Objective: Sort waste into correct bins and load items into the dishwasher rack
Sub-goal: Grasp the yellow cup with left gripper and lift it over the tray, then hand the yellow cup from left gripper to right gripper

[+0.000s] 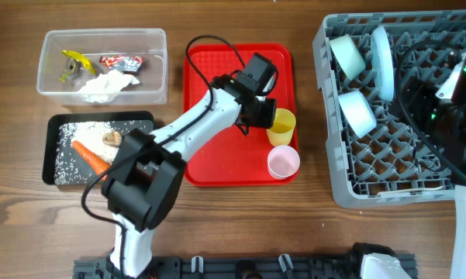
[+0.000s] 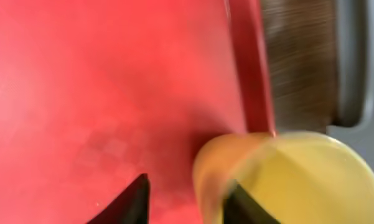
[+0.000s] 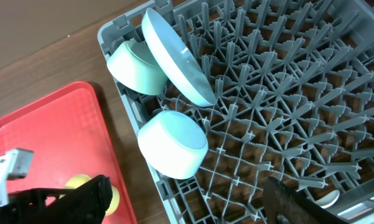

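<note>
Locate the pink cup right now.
Overhead view: the pink cup stands on the red tray at its near right corner, just in front of the yellow cup and left of the dishwasher rack.

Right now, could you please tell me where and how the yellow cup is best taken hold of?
Probably by its rim wall, from above. The yellow cup stands upright, mouth open, so one finger can go inside and one outside. Come at the side facing the middle of the red tray, where the left gripper is closing; the pink cup stands close on another side.
</note>
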### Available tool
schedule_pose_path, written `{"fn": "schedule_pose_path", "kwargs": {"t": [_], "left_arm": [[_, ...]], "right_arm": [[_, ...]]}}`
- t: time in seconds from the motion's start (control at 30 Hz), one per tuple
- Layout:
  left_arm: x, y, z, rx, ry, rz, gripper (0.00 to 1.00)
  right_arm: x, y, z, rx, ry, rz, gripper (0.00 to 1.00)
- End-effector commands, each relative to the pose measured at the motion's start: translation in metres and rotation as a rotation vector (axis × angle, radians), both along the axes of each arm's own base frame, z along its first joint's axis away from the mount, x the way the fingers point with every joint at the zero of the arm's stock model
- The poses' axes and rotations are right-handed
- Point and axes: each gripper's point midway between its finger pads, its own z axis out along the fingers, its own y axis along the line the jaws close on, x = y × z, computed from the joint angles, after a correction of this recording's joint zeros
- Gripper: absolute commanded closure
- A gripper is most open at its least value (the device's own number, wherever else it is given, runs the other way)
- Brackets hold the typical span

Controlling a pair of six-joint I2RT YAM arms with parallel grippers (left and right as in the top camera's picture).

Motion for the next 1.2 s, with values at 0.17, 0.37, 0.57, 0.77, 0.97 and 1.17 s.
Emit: {"fn": "schedule_pose_path", "kwargs": {"t": [0.17,0.37,0.57,0.77,0.97,1.17], "left_arm": [[-0.005,0.005,-0.018,0.044,0.037,0.014,0.96],[0.011,0.035,0.047,-0.21,0.106,0.045,0.96],[0.016,0.07,0.155,-0.869,0.175,-0.136,0.96],[0.017,0.089,0.197,-1.108,0.156,-0.219,0.96],[0.009,0.075,0.21,-1.161,0.122,-0.326,0.96],[0.005,0.069,0.211,-1.162,0.13,-0.345,0.96]], "right_arm": [[0.001,0.003,-0.002,0.023,0.001,0.011,0.2],[0.021,0.072,-0.012,0.238,-0.013,0.405,0.18],[0.041,0.137,-0.025,0.544,-0.067,0.796,0.09],[0.041,0.205,-0.01,0.829,-0.241,1.257,0.0],[0.049,0.248,-0.009,0.918,-0.294,1.437,0.0],[0.066,0.271,-0.012,0.831,-0.278,1.408,0.0]]}}
